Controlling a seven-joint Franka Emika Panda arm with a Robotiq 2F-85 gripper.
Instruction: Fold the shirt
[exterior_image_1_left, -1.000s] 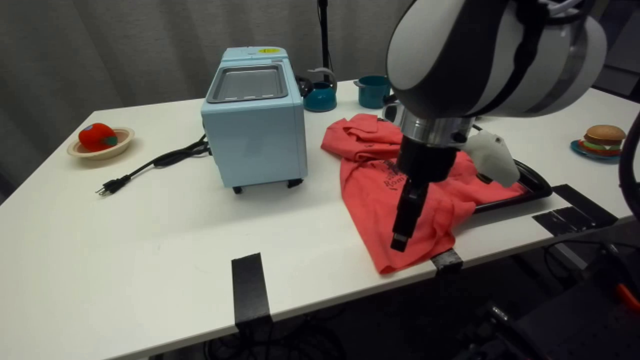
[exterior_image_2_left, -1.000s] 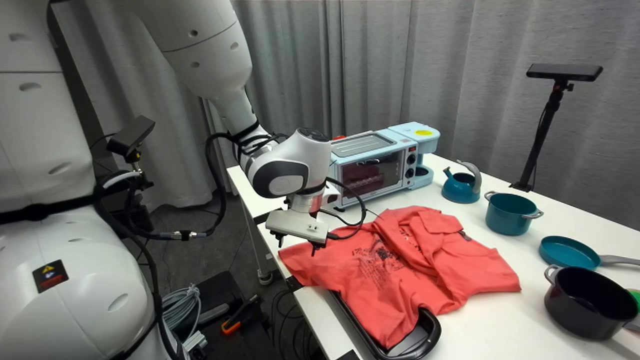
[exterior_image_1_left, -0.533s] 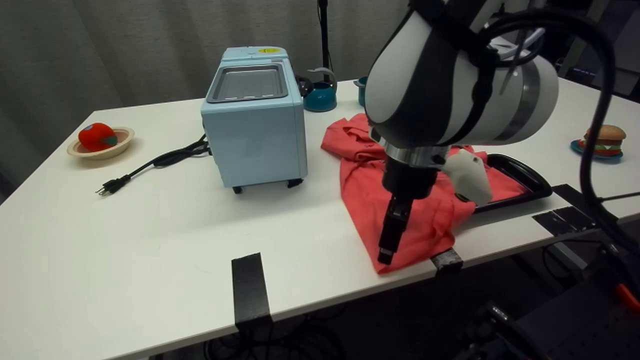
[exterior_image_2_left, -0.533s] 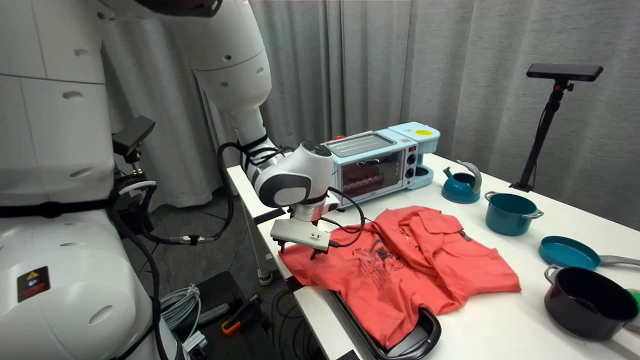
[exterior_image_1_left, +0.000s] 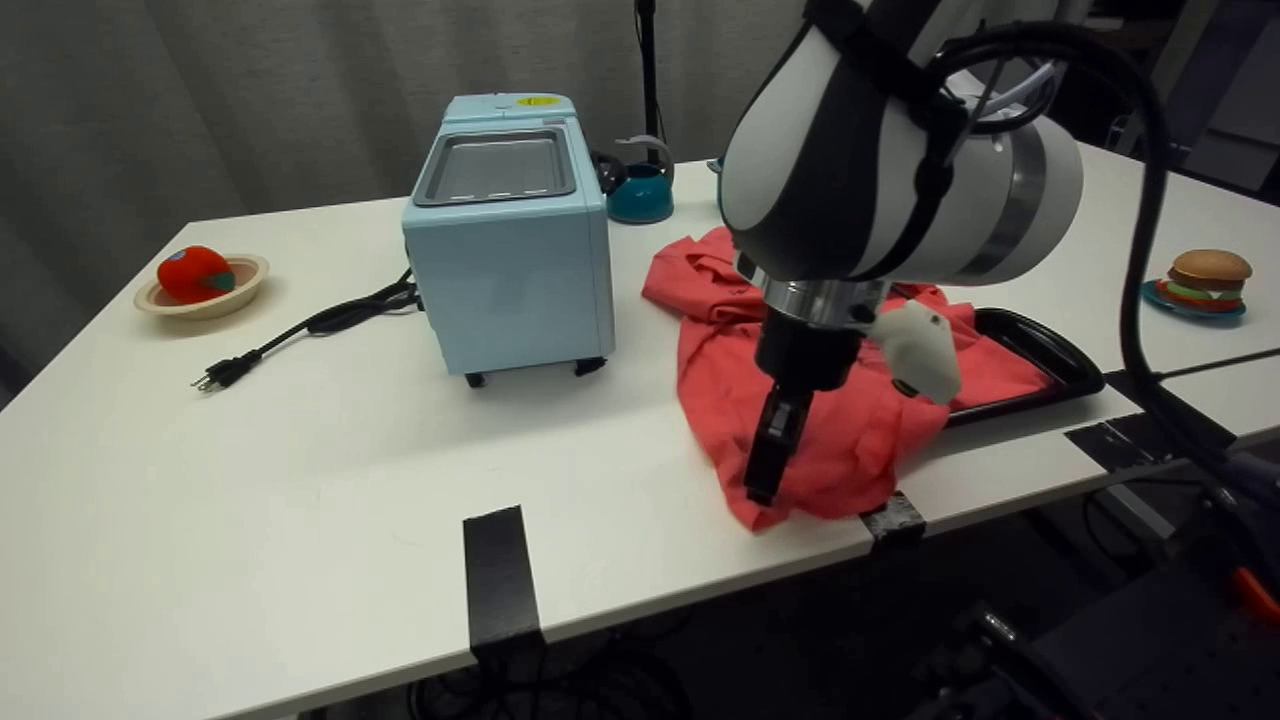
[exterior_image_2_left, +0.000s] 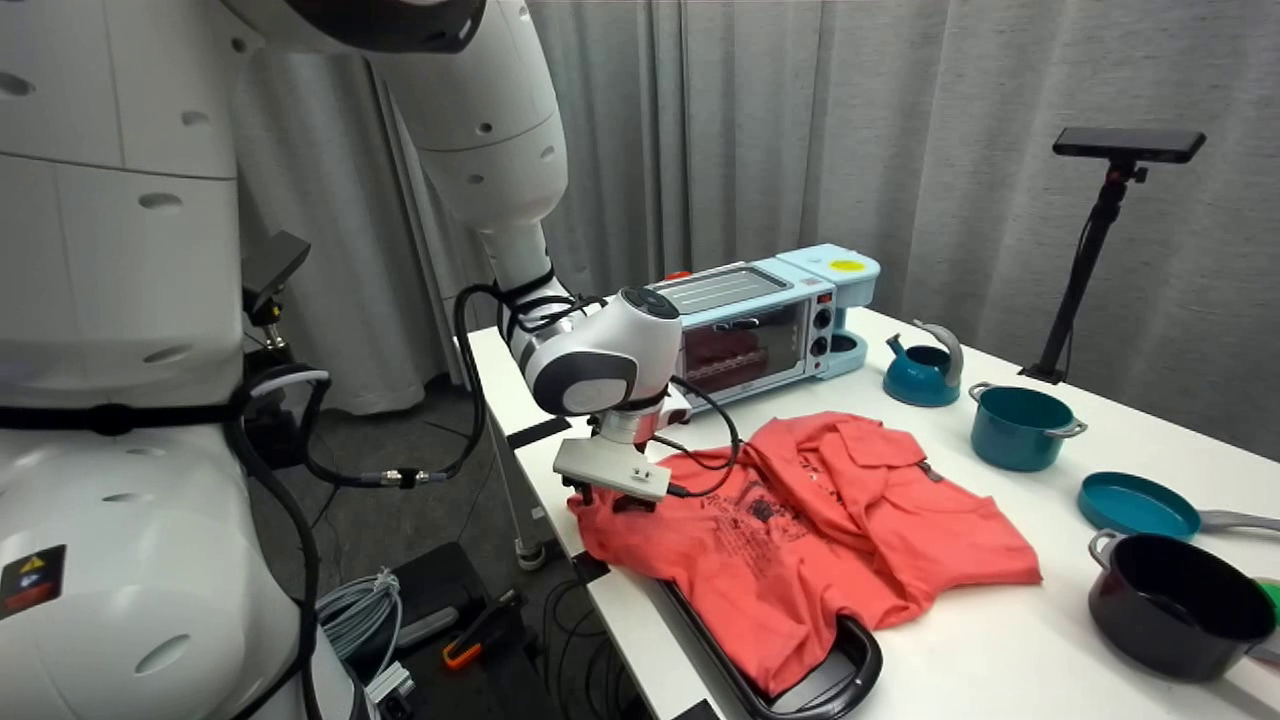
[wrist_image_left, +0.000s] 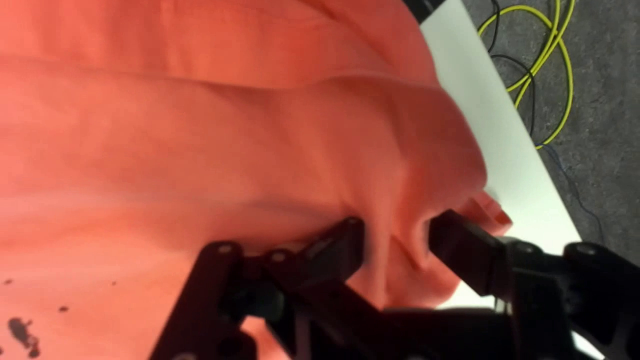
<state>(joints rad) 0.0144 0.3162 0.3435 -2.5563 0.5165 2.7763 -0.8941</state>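
Between the jaws the shirt (wrist_image_left: 225, 145) lies bunched, partly hidden; whether it's gripped I cannot tell.

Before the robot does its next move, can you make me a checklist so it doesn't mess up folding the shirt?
1. End effector is at the T-shirt: ok, bunched cloth lies between its fingers.
2. Cloth is pinched tight: not ok, the fingers stand apart in the wrist view.
3. Just one layer sits between the fingers: cannot tell, the folds hide it.
4. T-shirt lies flat: not ok, it is wrinkled and partly over the black baking tray.
5. T-shirt isn't touching the toaster oven: ok, they lie apart in an exterior view.
6. Teal kettle and teal pot aren't touching the T-shirt: ok, both stand apart from it.
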